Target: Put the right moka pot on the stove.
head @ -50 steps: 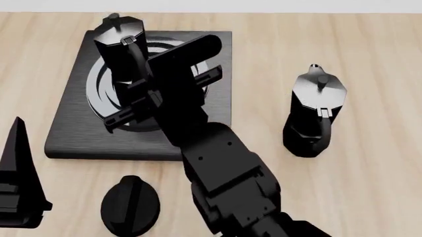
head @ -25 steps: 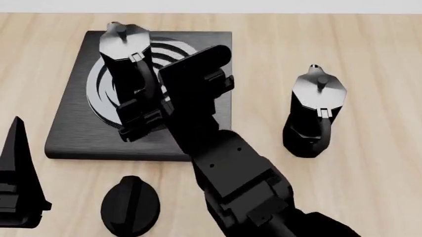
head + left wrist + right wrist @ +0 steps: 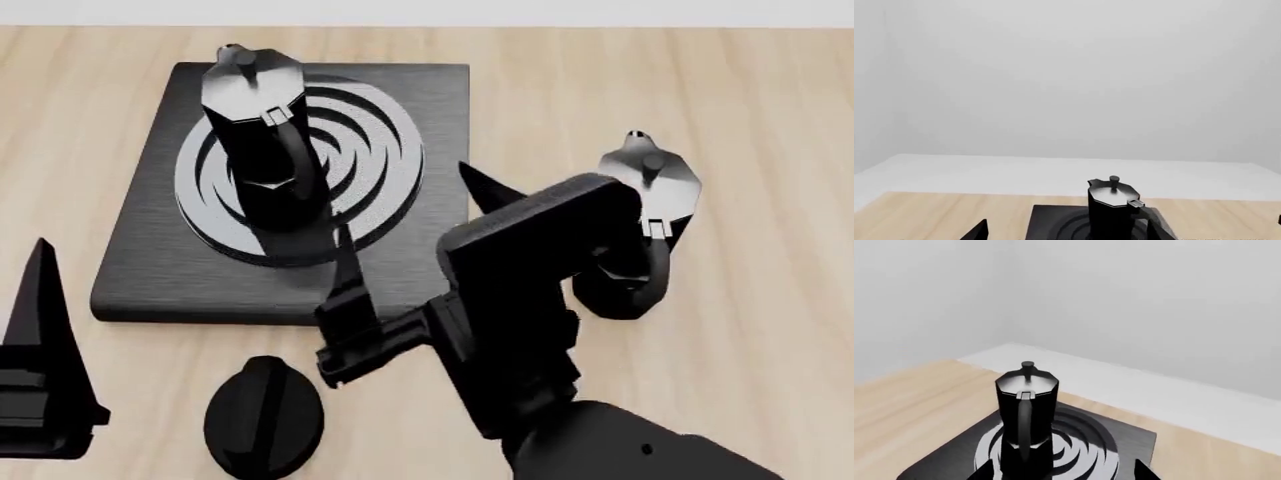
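Left wrist view: one small black faceted moka pot (image 3: 1113,207) upright on the flat square black stove slab (image 3: 1054,225); pale wooden tabletop (image 3: 934,215).

Head view: two pots. One stands on the ringed burner, apart from the right pincer (image 3: 400,225), fingers spread, empty. Second black moka pot (image 3: 638,225) stands off the stove, beside the arm. One round black knob (image 3: 263,415). Left pincer (image 3: 40,360): state unclear.

Right wrist view: pot upright, off-centre on burner, stove edges clear.

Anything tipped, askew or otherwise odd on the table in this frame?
Nothing stands out. One moka pot stands upright on the stove burner; the other moka pot stands upright on the table. Right gripper is open, empty.
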You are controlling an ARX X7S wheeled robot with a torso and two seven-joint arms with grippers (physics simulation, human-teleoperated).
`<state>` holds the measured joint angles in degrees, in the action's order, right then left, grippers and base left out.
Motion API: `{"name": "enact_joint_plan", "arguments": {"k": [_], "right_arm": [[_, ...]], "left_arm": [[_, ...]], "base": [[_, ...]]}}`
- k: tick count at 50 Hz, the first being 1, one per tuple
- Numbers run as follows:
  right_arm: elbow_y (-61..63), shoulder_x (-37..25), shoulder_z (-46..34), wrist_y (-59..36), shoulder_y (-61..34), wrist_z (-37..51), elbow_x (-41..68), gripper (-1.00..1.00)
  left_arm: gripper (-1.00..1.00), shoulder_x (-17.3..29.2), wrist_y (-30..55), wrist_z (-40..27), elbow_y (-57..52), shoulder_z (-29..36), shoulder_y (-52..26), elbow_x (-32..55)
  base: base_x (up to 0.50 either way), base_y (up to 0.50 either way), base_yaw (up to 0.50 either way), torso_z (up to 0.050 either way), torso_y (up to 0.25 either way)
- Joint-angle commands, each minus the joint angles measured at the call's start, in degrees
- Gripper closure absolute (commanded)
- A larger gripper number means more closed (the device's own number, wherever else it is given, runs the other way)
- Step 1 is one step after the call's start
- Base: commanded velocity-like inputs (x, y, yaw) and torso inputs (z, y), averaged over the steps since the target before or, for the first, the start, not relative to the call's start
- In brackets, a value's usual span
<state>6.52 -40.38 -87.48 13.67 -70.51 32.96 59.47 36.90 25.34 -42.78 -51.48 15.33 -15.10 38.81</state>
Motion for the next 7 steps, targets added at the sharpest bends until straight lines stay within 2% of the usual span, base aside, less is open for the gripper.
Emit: {"name": "enact_joint_plan", "arguments": {"k": [1,7], "right_arm": [[22.9,-17.6,-1.2,4.1,4.9,13.6,-5.7,-1.0],[26.1,-22.7,-2.1,8.5,9.9,17.8,-11.4,-1.0]], "left_arm": [[-1.0,0.2,0.3,-0.2,-0.2,0.3,-0.3,0.2],[-1.0,0.2,-0.2,0.2,0.2,0.8,0.0,-0.5]], "base": [[0.0,0.0,0.0,0.0,0.0],[0.0,0.0,0.0,0.0,0.0]]}}
